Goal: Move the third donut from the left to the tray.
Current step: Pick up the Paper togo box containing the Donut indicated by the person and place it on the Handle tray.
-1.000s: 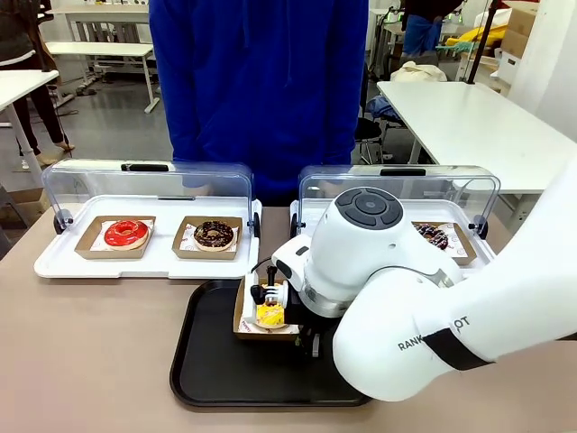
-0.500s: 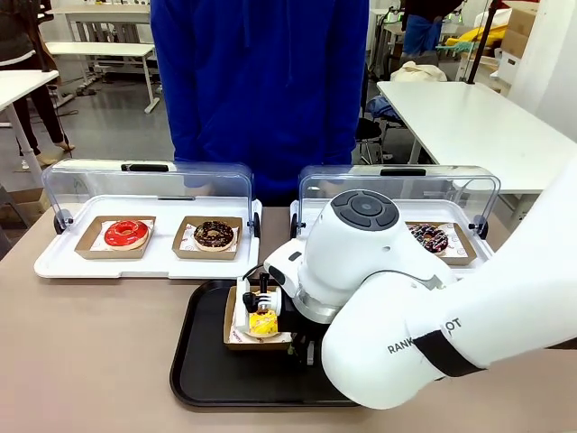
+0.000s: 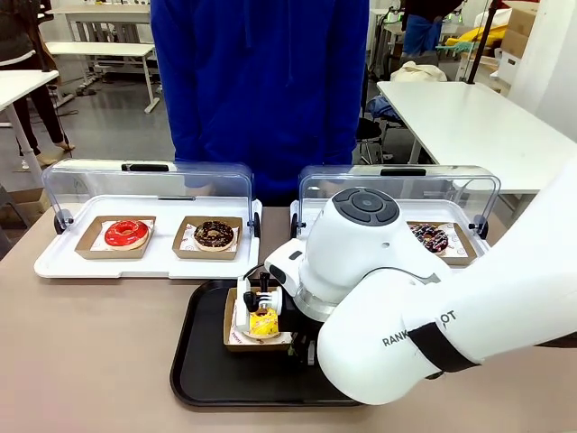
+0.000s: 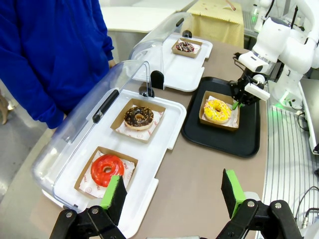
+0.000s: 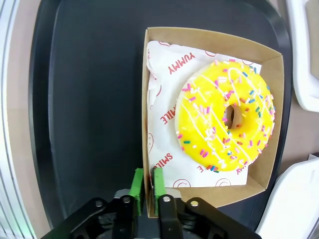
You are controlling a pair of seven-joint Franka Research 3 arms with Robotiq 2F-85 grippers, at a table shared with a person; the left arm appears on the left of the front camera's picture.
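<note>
The right arm bends in from the 4 o'clock side of the front view, its bulky white wrist bowed low over the tray (image 3: 203, 365), which lies flat on the desk (image 3: 81, 361) at the near middle. The right gripper (image 5: 144, 180) points straight down at the edge of the cardboard box (image 5: 269, 124) that sits on the tray; in its own wrist view the two green pads stand close together on either side of the box's thin wall at 6 o'clock, one inside and one outside, and they are just letting go of the wall. The yellow donut (image 5: 224, 122) rests on printed paper inside that box, toward 2 o'clock of the right wrist view, untouched by the pads. The left gripper (image 4: 172, 191) hangs high above the desk's left end, jaws spread wide and holding nothing, looking down on a white tray (image 4: 164, 124) with its clear lid raised. In that tray lie a red donut (image 4: 106, 169) and a chocolate donut (image 4: 138, 116), each in a box. A person in a blue top (image 3: 261, 81) stands at 12 o'clock across the desk.
</note>
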